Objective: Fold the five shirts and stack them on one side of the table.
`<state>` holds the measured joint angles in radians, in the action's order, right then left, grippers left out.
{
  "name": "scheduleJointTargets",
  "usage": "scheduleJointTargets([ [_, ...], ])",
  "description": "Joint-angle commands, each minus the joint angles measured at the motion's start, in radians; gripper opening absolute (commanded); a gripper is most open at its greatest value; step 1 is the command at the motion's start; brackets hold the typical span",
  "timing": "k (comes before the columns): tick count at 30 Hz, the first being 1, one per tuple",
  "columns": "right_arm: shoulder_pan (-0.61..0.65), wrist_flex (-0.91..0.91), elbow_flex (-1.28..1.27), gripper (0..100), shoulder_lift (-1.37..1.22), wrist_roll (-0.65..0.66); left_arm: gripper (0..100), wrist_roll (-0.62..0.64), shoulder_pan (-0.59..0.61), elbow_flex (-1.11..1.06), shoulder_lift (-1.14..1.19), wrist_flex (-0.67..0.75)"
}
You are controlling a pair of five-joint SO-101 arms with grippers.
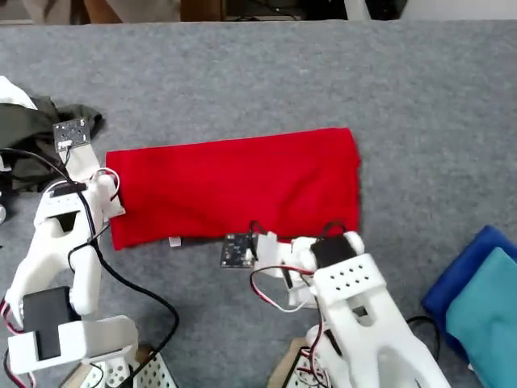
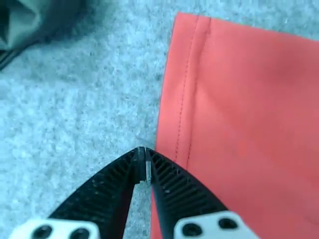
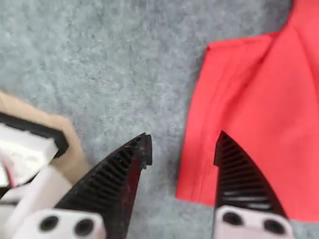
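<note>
We find the long red cotton shirt laid out as a flat band across the middle of the grey felt-covered table, seemingly already folded lengthwise but not yet brought down to a compact square. The left arm's black ribbed claw sits at the left end of the band, its tips pressed together just beside the stitched hem and, as far as we can see, pinching no cloth. The right arm's black ribbed claw hangs at the lower edge of the band with its jaws partly open, a corner of the red fabric lying below the gap.

By our reckoning the job is partway done. At the lower right of the high view a dark blue folded cloth and a teal folded cloth lie together, the start of a stack. At the upper left a dark olive crumpled garment waits unfolded. We judge the red shirt needs at least one more crosswise fold before it joins the pile.
</note>
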<state>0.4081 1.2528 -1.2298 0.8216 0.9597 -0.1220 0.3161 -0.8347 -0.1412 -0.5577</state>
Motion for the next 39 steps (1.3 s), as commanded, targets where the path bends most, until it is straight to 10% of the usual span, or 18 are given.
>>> scheduleJointTargets([
  [1,0.012,-0.054,-0.042,21.7,-0.004,-0.014,2,0.005,0.005,0.049,-0.001,0.006],
  [39,-0.185,-0.281,0.306,13.9,-0.702,0.091,2,0.005,0.008,0.041,-0.001,0.006],
])
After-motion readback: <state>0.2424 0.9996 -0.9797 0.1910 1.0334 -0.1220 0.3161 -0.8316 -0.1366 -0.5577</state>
